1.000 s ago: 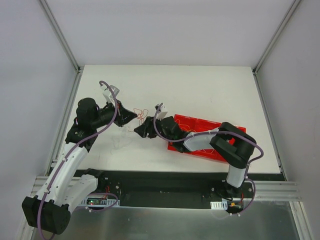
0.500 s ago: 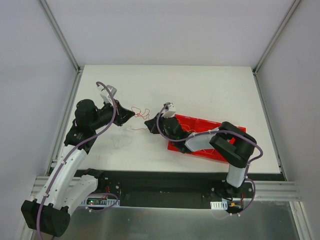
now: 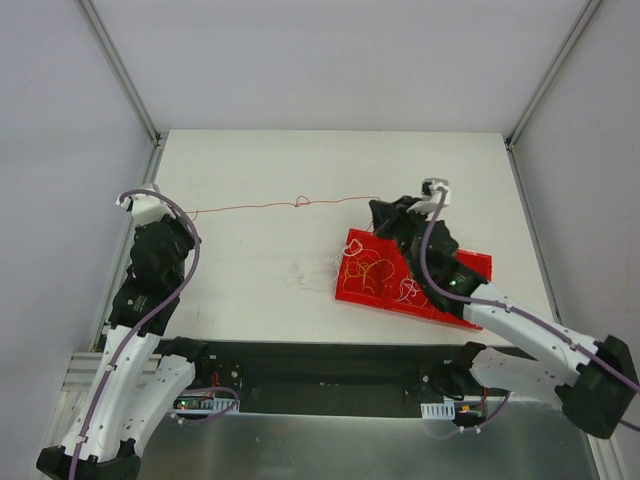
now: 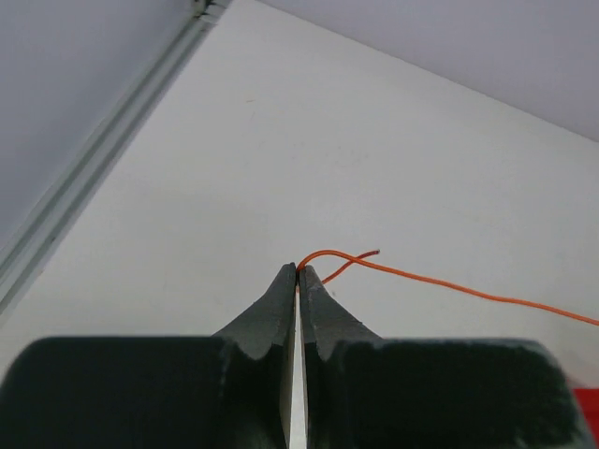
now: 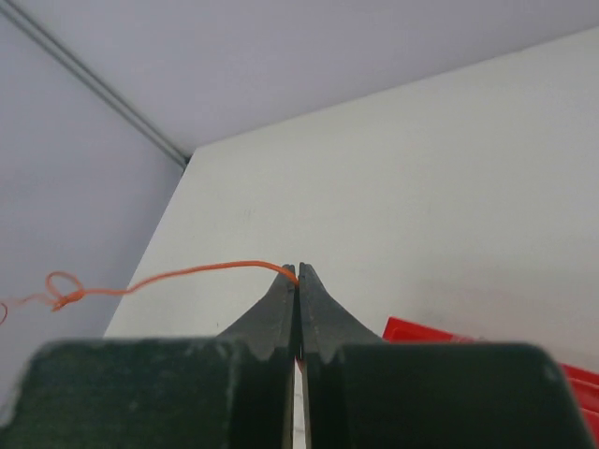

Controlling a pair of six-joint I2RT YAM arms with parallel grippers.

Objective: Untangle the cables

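One thin orange cable [image 3: 250, 207] is stretched nearly straight across the white table, with a small knot [image 3: 300, 200] near its middle. My left gripper [image 3: 186, 217] is shut on its left end; in the left wrist view the tips [image 4: 298, 269] pinch the cable [image 4: 449, 285] beside a short free tail. My right gripper [image 3: 378, 206] is shut on the right end; in the right wrist view its tips [image 5: 298, 269] hold the cable [image 5: 187, 273], and the knot [image 5: 64, 292] hangs at far left. More curly cables [image 3: 365, 270], orange-yellow and white, lie in the red tray [image 3: 472, 268].
The red tray [image 5: 421, 332] sits below my right gripper, at the table's right front. A faint pale squiggle [image 3: 297, 269] lies on the table left of the tray. Metal frame rails [image 3: 140, 215] border the table's left side, close to my left arm.
The arms have pulled apart, left going left and right going right and back. The right gripper closed on the cable, and the bunched orange cable is now drawn out into a line.
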